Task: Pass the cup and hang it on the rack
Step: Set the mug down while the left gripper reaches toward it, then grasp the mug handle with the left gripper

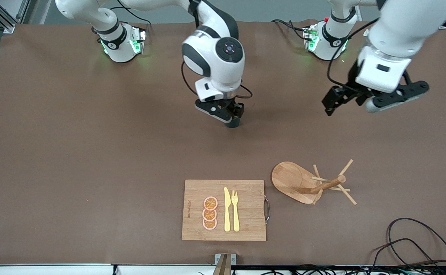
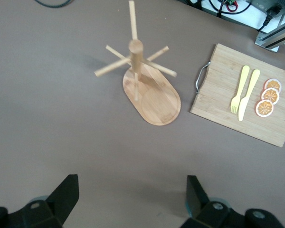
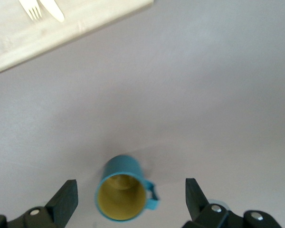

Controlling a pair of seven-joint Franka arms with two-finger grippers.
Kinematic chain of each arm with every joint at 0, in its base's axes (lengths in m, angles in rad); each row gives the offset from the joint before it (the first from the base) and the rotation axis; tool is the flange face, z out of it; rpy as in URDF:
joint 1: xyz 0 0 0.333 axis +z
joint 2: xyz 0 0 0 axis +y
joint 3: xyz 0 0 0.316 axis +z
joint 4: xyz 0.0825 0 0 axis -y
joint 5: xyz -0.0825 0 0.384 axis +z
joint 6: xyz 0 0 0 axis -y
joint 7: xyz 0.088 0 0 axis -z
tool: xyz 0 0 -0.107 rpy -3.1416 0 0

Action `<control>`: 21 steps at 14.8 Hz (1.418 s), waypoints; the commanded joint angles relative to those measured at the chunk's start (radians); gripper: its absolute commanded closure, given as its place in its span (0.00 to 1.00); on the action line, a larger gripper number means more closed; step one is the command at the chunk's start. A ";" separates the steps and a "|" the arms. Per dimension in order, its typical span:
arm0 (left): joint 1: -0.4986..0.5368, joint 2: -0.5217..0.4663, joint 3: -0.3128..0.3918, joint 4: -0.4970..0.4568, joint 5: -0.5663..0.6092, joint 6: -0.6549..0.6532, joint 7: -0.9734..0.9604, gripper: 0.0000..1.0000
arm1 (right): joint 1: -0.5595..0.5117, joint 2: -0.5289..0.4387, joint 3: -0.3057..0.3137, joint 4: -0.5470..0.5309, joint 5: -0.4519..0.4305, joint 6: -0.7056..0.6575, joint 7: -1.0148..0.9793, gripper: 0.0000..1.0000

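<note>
- Two wooden things are lying nearest to the front camera: the cutting board [image 1: 246,225], carrying a yellow knife [image 1: 227,209], a yellow fork [image 1: 235,210] and orange slices [image 1: 210,213], and beside it, toward the left arm's end of the table, the rack [image 1: 295,182].
- The rack is standing upright on its oval base with its pegs bare, so the hanging is not yet done.
- Farther from the camera, at the table's middle, the cup [image 3: 122,188] is standing upright on the table, mouth up, probably placed there for the handover.
- The right gripper [image 1: 228,114] is moving well above the cup with its fingers spread wide, not touching it.
- The left gripper [image 1: 372,97] is moving through the air with its fingers wide apart and holding nothing, looking down at the rack.
</note>
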 commanded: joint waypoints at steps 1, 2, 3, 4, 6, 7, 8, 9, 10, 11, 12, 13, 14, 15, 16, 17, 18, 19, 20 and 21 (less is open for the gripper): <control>-0.078 0.013 -0.004 -0.005 0.065 0.017 -0.131 0.00 | -0.099 -0.124 0.017 -0.043 -0.002 -0.084 -0.169 0.00; -0.128 0.029 -0.004 -0.005 0.113 0.017 -0.200 0.00 | -0.130 -0.152 0.014 -0.036 -0.002 -0.116 -0.230 0.00; -0.179 0.048 -0.004 -0.005 0.165 0.019 -0.264 0.00 | -0.150 -0.172 0.011 -0.030 -0.010 -0.148 -0.272 0.00; -0.227 0.069 -0.004 -0.004 0.206 0.019 -0.327 0.00 | -0.179 -0.192 0.010 -0.019 -0.013 -0.176 -0.333 0.00; -0.311 0.109 -0.004 -0.004 0.278 0.020 -0.453 0.00 | -0.277 -0.229 0.011 -0.005 -0.013 -0.221 -0.515 0.00; -0.354 0.131 -0.004 -0.004 0.320 0.020 -0.512 0.00 | -0.312 -0.247 0.010 -0.005 -0.013 -0.239 -0.585 0.00; -0.397 0.157 -0.004 -0.004 0.355 0.020 -0.577 0.00 | -0.348 -0.265 0.011 -0.005 -0.012 -0.259 -0.640 0.00; -0.441 0.190 -0.004 -0.002 0.390 0.020 -0.665 0.00 | -0.398 -0.275 0.013 -0.007 -0.010 -0.264 -0.707 0.00; -0.487 0.224 -0.004 -0.001 0.432 0.020 -0.752 0.00 | -0.436 -0.288 0.013 -0.007 -0.010 -0.265 -0.782 0.00; -0.533 0.264 -0.004 0.000 0.479 0.020 -0.846 0.00 | -0.481 -0.301 0.011 -0.007 -0.010 -0.268 -0.877 0.00; -0.579 0.311 -0.004 0.001 0.536 0.020 -0.942 0.00 | -0.527 -0.307 0.013 -0.007 -0.007 -0.281 -0.951 0.00; -0.621 0.359 -0.004 0.003 0.593 0.020 -1.019 0.00 | -0.568 -0.316 0.013 -0.007 -0.004 -0.282 -0.999 0.00; -0.656 0.403 -0.004 0.004 0.639 0.020 -1.075 0.00 | -0.611 -0.324 0.013 -0.005 -0.001 -0.282 -1.028 0.00; -0.682 0.445 -0.004 0.006 0.676 0.019 -1.118 0.00 | -0.653 -0.330 0.013 -0.005 0.008 -0.282 -1.053 0.00; -0.708 0.483 -0.004 0.007 0.709 0.019 -1.154 0.00 | -0.680 -0.338 0.013 -0.005 0.010 -0.284 -1.087 0.00; -0.727 0.520 -0.004 0.009 0.739 0.019 -1.194 0.00 | -0.710 -0.344 0.011 -0.005 0.008 -0.284 -1.129 0.00; -0.742 0.560 -0.003 0.013 0.768 0.019 -1.240 0.00 | -0.752 -0.351 0.011 -0.005 0.008 -0.284 -1.189 0.00; -0.753 0.594 -0.004 0.028 0.795 0.020 -1.277 0.00 | -0.795 -0.356 0.011 -0.005 0.010 -0.284 -1.243 0.00; -0.773 0.628 -0.003 0.048 0.811 0.020 -1.313 0.00 | -0.834 -0.361 0.013 -0.005 0.015 -0.285 -1.297 0.00; -0.791 0.660 0.002 0.068 0.820 0.019 -1.339 0.00 | -0.869 -0.361 0.013 -0.005 0.024 -0.300 -1.352 0.00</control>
